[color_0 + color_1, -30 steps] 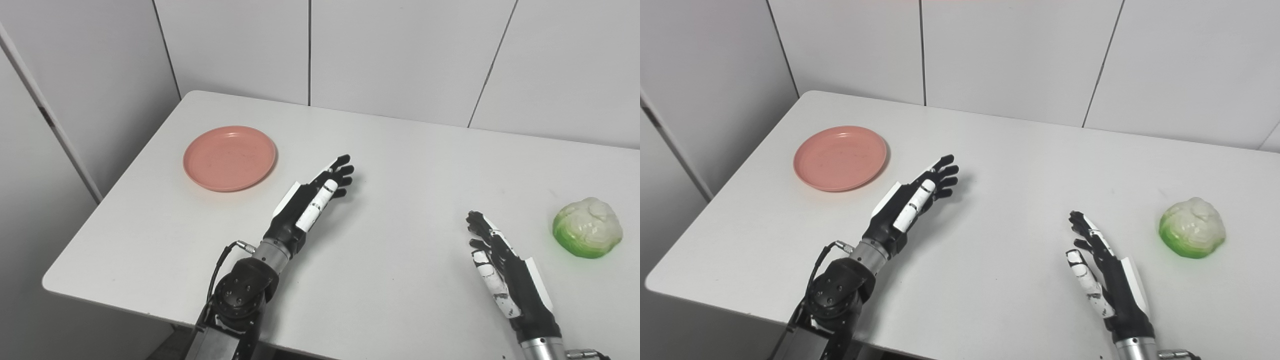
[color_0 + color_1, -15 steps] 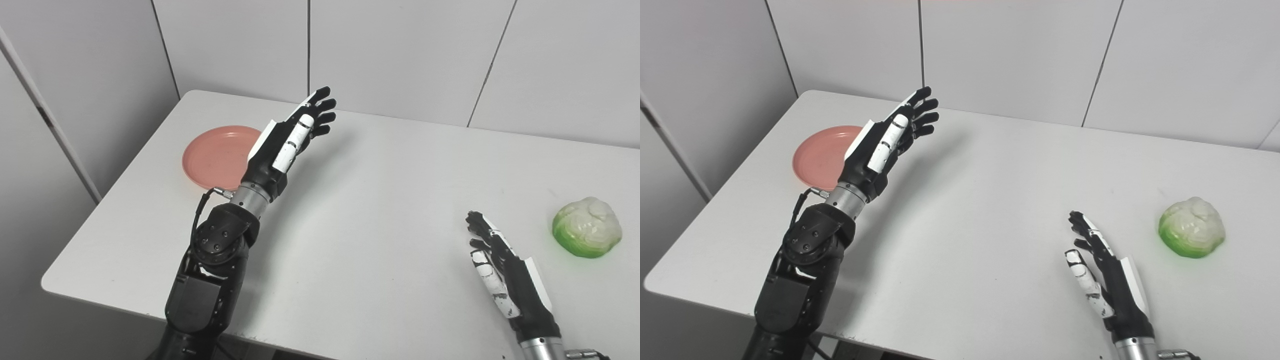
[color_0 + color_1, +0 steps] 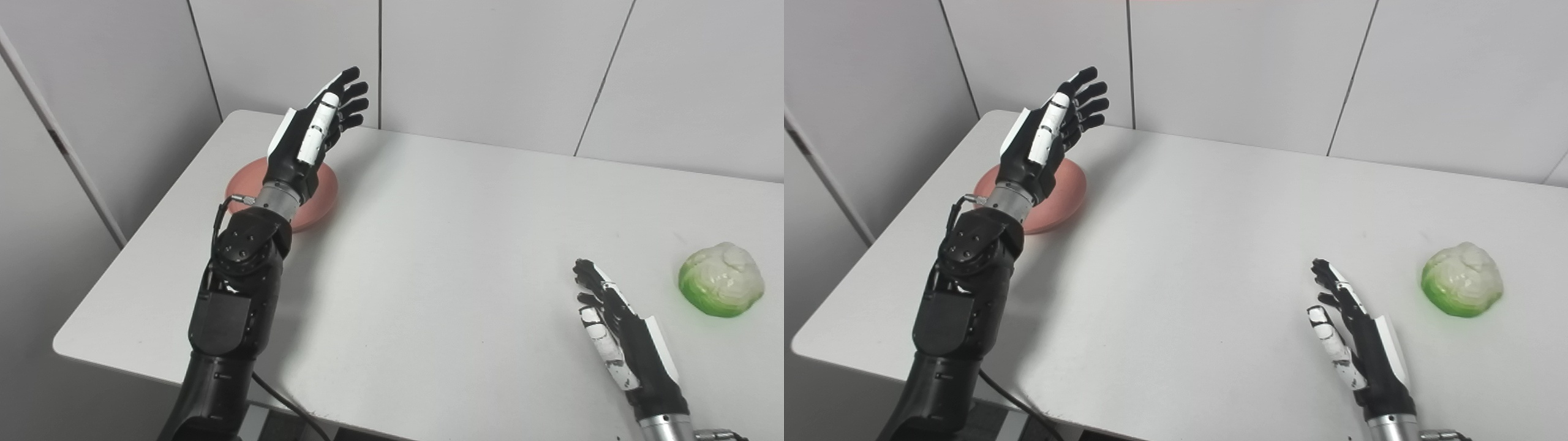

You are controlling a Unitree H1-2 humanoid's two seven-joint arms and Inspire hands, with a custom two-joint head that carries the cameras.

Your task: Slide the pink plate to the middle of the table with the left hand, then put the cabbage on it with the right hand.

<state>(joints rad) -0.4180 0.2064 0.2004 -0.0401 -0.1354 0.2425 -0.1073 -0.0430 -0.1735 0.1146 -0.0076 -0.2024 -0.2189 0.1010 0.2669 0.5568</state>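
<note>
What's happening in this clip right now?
The left hand is raised, open, above the pink plate, which sits near the table's far left corner, not yet slid. The right hand waits open near the front edge. The cabbage lies untouched at the right.

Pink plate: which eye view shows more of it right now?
Neither by much. In the right eye view, the pink plate shows slightly more rim beside the raised left hand. The left eye view shows similar slivers either side of the forearm.
</note>
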